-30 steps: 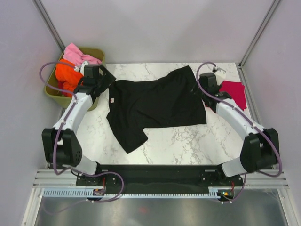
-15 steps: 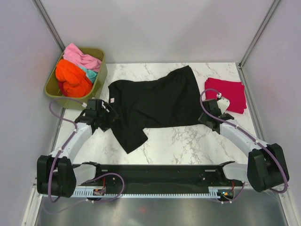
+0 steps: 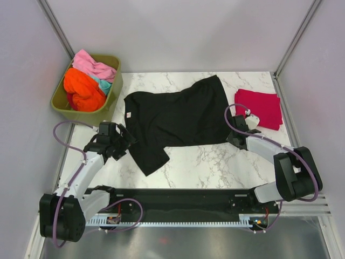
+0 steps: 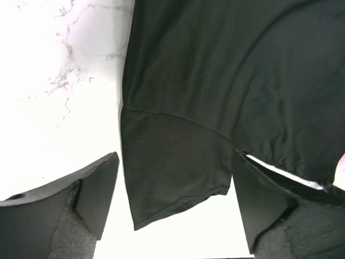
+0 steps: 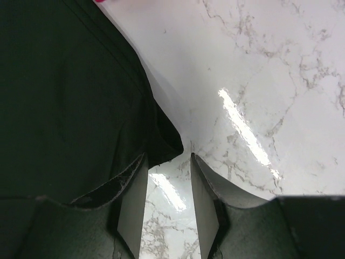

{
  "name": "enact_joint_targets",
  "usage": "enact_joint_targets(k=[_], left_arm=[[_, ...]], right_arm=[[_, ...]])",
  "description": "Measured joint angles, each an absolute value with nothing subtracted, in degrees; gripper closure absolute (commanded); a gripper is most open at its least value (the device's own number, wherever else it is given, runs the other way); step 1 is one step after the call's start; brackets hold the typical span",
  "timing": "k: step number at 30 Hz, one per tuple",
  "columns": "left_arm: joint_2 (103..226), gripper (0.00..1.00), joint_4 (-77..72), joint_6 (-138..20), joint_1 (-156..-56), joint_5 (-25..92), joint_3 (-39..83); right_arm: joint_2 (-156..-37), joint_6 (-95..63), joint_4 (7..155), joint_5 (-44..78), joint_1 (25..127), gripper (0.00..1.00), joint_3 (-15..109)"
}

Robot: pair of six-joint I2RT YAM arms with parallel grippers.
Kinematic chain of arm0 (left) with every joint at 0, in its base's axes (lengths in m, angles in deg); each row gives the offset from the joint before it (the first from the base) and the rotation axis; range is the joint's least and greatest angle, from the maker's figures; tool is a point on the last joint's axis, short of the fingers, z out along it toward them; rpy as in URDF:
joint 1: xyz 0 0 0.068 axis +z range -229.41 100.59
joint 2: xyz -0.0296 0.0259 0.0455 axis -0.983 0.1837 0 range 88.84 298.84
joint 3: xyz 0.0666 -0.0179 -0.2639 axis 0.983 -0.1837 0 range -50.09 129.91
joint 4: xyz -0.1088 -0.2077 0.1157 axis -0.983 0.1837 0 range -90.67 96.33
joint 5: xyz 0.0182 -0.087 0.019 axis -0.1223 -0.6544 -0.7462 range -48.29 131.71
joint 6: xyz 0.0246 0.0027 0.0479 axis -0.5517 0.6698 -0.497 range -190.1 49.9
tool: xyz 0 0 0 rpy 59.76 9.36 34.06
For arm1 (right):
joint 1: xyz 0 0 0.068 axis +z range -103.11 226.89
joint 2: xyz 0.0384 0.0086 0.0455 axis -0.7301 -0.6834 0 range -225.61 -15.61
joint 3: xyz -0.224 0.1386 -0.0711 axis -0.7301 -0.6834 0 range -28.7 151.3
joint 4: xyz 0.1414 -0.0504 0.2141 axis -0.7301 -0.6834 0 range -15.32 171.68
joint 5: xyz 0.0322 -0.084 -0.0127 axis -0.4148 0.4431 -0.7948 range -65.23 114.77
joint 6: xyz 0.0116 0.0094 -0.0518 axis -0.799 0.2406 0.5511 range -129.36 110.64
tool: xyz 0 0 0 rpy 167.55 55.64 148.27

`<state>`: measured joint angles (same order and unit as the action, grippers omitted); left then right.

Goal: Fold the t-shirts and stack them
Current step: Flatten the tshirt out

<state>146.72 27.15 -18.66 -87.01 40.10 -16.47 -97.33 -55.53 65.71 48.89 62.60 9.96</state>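
Across the middle of the tabletop (image 3: 215,162) the black t-shirt (image 3: 178,118) lay spread but crooked. Its lower-left sleeve lay a little way below the jaws of the left tool (image 4: 175,156), which were wide apart and gripped nothing. At the lower-right hem corner the right tool (image 5: 168,159) stood partly parted and empty, with the cloth just at its mouth. It looked likely to miss that corner or drag the shirt askew. A folded red t-shirt (image 3: 260,108) sat at upper right. At upper left the olive tub (image 3: 81,115) held the orange (image 3: 82,93), pink (image 3: 91,65) and teal (image 3: 104,84) t-shirts in a heap.
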Motion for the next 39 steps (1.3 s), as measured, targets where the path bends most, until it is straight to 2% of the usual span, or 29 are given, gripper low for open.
enact_joint_targets(k=[7,8,9,11,12,18,24,26,28,35,39], left_arm=[[145.6,0.17,27.4,-18.0,-88.3,39.5,-21.0],[144.5,0.18,27.8,-17.7,-88.6,39.5,-22.1],[142.5,0.24,28.5,-17.2,-89.0,39.5,-23.5],[138.1,0.26,30.0,-16.3,-89.8,39.7,-25.4],[135.8,0.30,30.8,-15.7,-90.3,39.7,-26.1],[130.0,0.33,33.3,-11.6,-98.0,41.5,-27.0],[137.2,0.36,34.8,-6.2,-110.9,45.7,-26.8],[139.6,0.37,35.4,-4.6,-112.4,47.2,-26.8],[141.0,0.42,35.6,-2.9,-113.2,48.5,-26.8],[145.5,0.44,36.0,1.9,-115.5,51.3,-24.7],[147.1,0.51,35.9,3.8,-116.9,52.4,-24.1]], right_arm=[[-98.3,-56.5,68.5,49.2,62.5,0.60,10.0],[-98.7,-56.6,68.9,49.2,62.5,0.64,10.0],[-99.2,-56.6,69.3,49.1,62.5,0.67,10.0],[-100.2,-56.7,69.9,49.3,62.5,0.76,10.0],[-100.5,-56.8,70.6,49.2,62.5,0.78,10.0],[-100.8,-57.4,72.3,49.2,62.4,0.89,9.7],[-100.6,-57.6,73.1,49.2,62.4,0.90,9.3],[-100.6,-57.6,73.2,49.1,62.4,0.90,9.2],[-100.5,-57.6,73.1,49.1,62.3,0.91,9.2],[-99.9,-57.6,73.1,49.1,62.0,0.91,8.7],[-99.5,-57.6,73.1,49.1,62.0,0.94,8.3]])
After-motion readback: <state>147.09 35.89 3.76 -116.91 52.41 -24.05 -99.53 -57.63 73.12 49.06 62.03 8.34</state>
